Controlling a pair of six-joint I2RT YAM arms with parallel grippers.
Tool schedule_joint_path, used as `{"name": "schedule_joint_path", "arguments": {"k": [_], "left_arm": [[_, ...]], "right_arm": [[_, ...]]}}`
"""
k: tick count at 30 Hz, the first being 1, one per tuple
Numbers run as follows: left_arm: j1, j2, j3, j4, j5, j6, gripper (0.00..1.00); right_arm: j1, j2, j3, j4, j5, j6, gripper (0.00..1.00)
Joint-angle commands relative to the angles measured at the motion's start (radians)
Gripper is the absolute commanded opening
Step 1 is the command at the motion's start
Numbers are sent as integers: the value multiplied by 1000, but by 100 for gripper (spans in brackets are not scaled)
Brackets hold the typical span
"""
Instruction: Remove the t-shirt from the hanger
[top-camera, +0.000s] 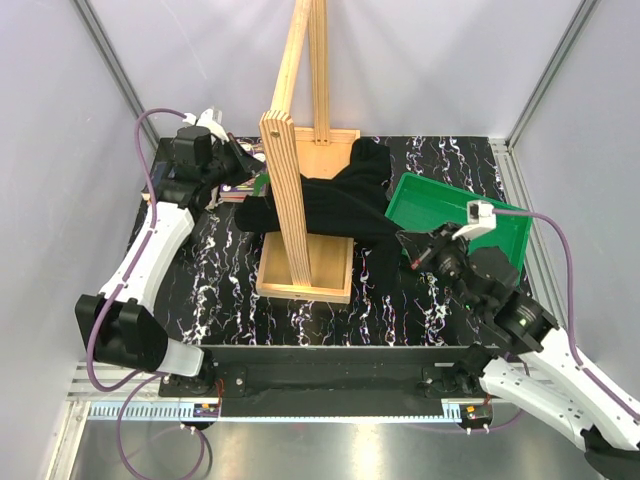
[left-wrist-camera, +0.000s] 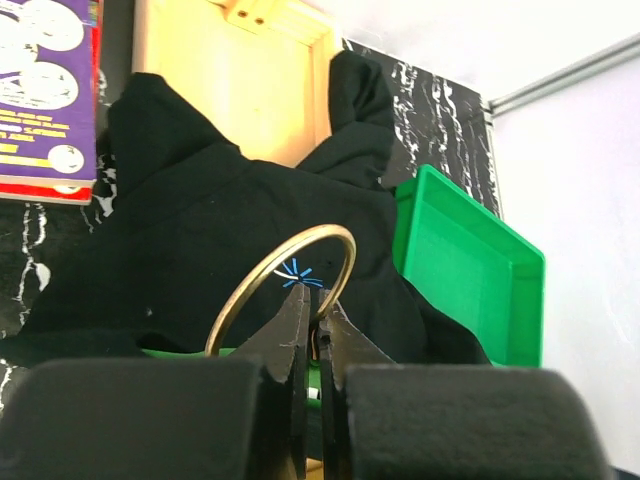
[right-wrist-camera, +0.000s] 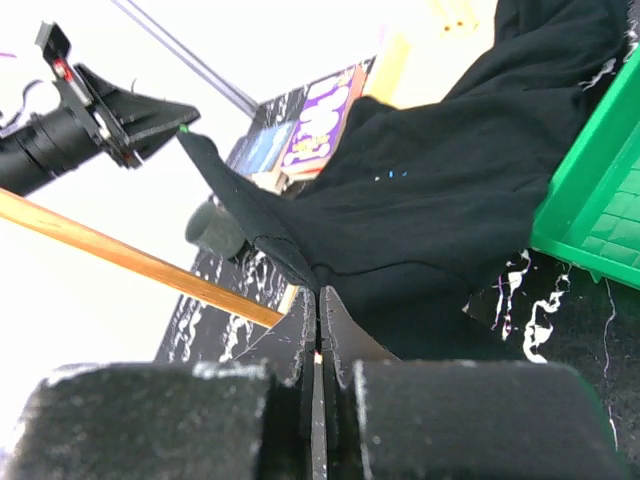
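Right end effector (right-wrist-camera: 316, 300) sits closest in its wrist view: fingers closed narrow, w/ a fold of the shirt (top-camera: 335, 200) nipped at the tips, by the look of it. Left end effector (left-wrist-camera: 318, 322) is clamped on the metal hook (left-wrist-camera: 315, 231) of the hanger (left-wrist-camera: 178, 352), at the far left of the tabletop (top-camera: 220, 270). Only a green sliver of the hanger shows under the cloth. Shirt lies slumped across the base of the stand (top-camera: 295, 150), mid-tabletop. One end is drawn up toward the left end effector; the other spills toward the tray (top-camera: 420, 187) on the right.

Step in hand, prob.: strip the shirt off while the hook is pinned. To do it well, the left arm should act as anchor w/o twisting, since a round hook can swivel btwn flat fingers. The right arm should pull near and right, away from the hook, so one shoulder slips off before the other. A straight tug risks dragging hanger + cloth together. The pull path should avoid the stand's upright and the tray rim. The grip is on thin cloth, so slow & steady; if it slips, re-pinch more fabric.
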Motion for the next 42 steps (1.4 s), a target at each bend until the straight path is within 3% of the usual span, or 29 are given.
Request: {"name": "schedule_joint_path", "arguments": {"k": [1,8,10,13,15,16,17,23,26,29,32,37,39,40,42], "left_arm": [[82,-31,-6,106,-148,25,0],[90,-38,-14,110,-156,40,0],[90,-40,-17,127,-108,60,0],[88,-40,-17,167,-13,89,0],[84,-38,-16,196,51,112,0],[79,-40,-11,201,62,135,0],[64,-49,-13,207,67,147,0],[-40,-116,-37,230,-39,193,0],[-79,-169,-89,282,-111,198,0],[-105,-204,-114,322,-166,216,0],[-114,-215,-122,333,-177,219,0],[-114,-216,-125,339,-173,222,0],[-114,-219,-128,339,-182,233,0],[-114,-224,-138,339,-186,238,0],[-114,-227,-155,388,-205,252,0]], "right_arm": [[-7,-133,-2,-73,204,27,0],[-7,-271,-11,-130,302,32,0],[-7,-232,8,-140,266,-34,0],[-7,-74,90,-153,85,-141,0],[-7,29,175,-174,-123,-227,8],[-7,125,206,-194,-185,-247,25],[-8,172,266,-205,-289,-264,32],[-7,445,429,-229,-620,-318,69],[-5,533,450,-217,-749,-336,75],[-2,565,440,-194,-761,-338,78],[1,583,429,-182,-764,-332,68],[2,615,404,-177,-732,-309,20],[2,619,397,-174,-722,-294,11],[2,619,395,-176,-718,-291,0],[2,612,392,-176,-707,-275,0]]}}
